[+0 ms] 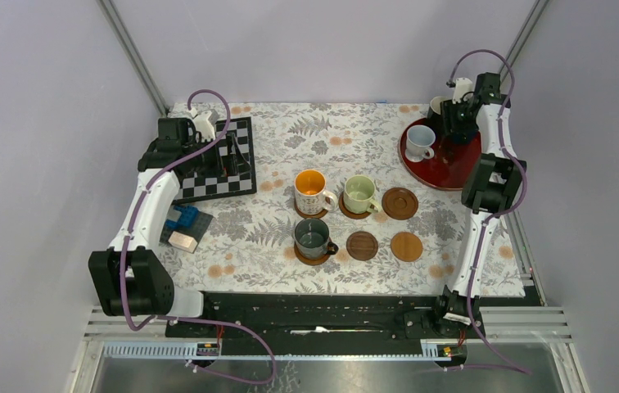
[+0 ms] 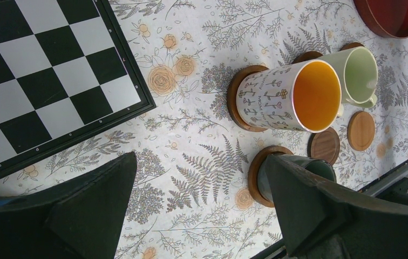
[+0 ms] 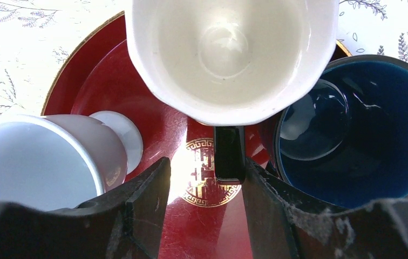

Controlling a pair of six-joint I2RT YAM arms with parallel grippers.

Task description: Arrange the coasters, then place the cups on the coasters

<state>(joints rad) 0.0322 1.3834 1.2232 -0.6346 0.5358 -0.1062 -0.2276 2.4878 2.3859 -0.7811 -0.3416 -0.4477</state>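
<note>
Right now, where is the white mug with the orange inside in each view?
Top external: the white mug with orange inside stands at the picture's centre.
Left wrist: the mug right of centre, mouth toward the camera.
Right wrist: not in it.
Shared landmark: the glossy round red tray, in all three views.

No legible text — only a gold key-pattern emblem (image 3: 207,194) on the red tray (image 3: 110,81).

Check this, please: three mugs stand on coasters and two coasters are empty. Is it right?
Not quite: three coasters are empty, not two, as the top external view shows. Three mugs do stand on coasters.
</note>
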